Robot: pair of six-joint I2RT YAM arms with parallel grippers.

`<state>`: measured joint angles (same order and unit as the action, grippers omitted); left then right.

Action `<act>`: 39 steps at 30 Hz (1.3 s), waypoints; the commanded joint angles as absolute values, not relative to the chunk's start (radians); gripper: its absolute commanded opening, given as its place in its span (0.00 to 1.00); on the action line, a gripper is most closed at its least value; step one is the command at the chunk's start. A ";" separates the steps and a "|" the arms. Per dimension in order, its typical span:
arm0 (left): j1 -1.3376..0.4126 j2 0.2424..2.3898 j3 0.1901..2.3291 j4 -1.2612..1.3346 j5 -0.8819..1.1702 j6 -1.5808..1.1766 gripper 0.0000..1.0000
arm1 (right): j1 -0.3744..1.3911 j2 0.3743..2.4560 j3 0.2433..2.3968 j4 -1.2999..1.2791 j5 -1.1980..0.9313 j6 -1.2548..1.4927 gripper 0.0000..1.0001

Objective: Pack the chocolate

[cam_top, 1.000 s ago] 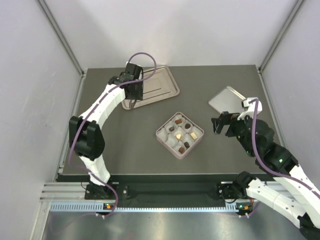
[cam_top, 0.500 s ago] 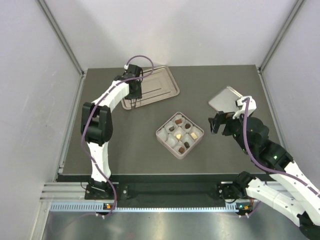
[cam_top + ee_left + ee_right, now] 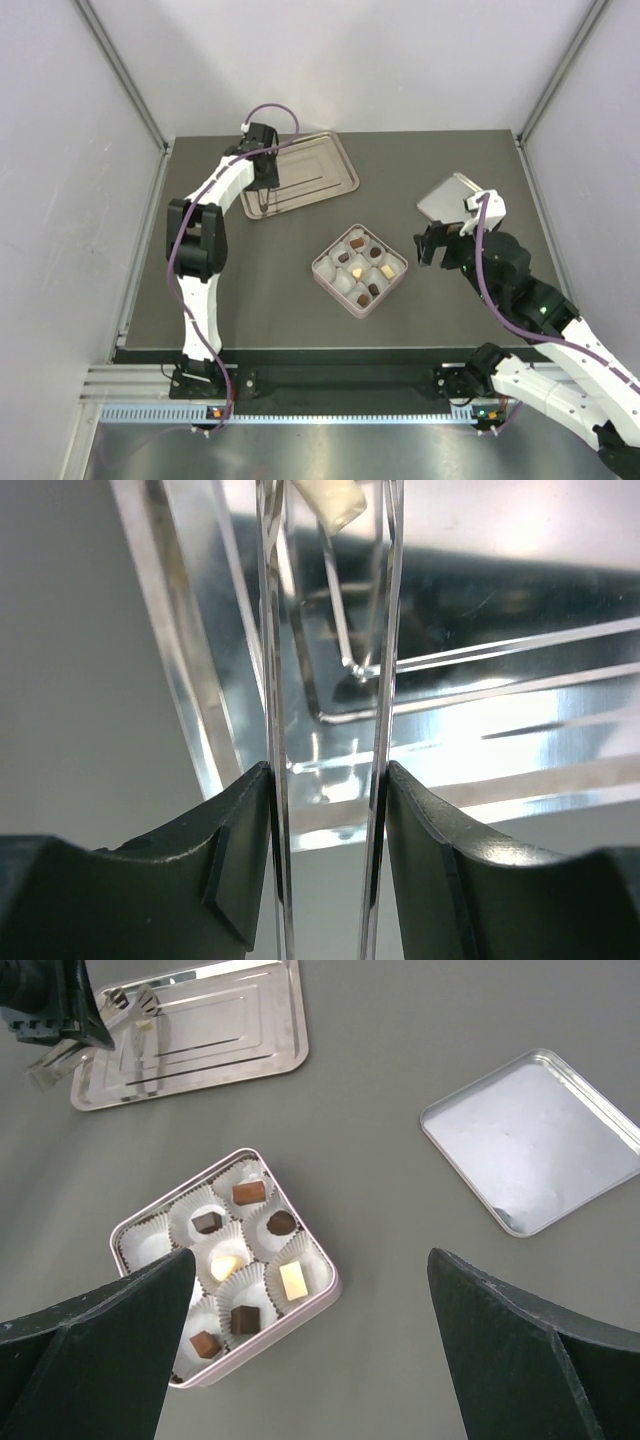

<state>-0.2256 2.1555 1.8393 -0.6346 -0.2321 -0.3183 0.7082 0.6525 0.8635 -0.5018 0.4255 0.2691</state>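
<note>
On your table, the silver tray lay at eleven o'clock, and the pink box in the middle held several chocolate pieces. Your right jaws stood released at three o'clock. Your left jaws, above the tray, were half open over one cream-white chocolate.

Nothing readable is showing in any of the views: no lettering, label, brand mark, number or sign is appearing legibly on anything.
</note>
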 commanded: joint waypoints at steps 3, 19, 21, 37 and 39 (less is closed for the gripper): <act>-0.215 2.198 1.911 -0.607 -0.221 -0.304 0.51 | 0.696 0.664 0.870 -0.449 0.448 0.245 1.00; -0.209 2.129 1.879 -0.667 -0.207 -0.295 0.43 | 0.698 0.672 0.877 -0.443 0.439 0.253 1.00; -0.209 2.122 1.876 -0.681 -0.192 -0.288 0.41 | 0.699 0.663 0.882 -0.445 0.434 0.258 1.00; -0.209 2.014 1.867 -0.796 -0.120 -0.261 0.38 | 0.698 0.623 0.899 -0.476 0.407 0.293 1.00; -0.210 1.993 1.853 -0.807 -0.100 -0.256 0.38 | 0.698 0.617 0.900 -0.480 0.403 0.298 1.00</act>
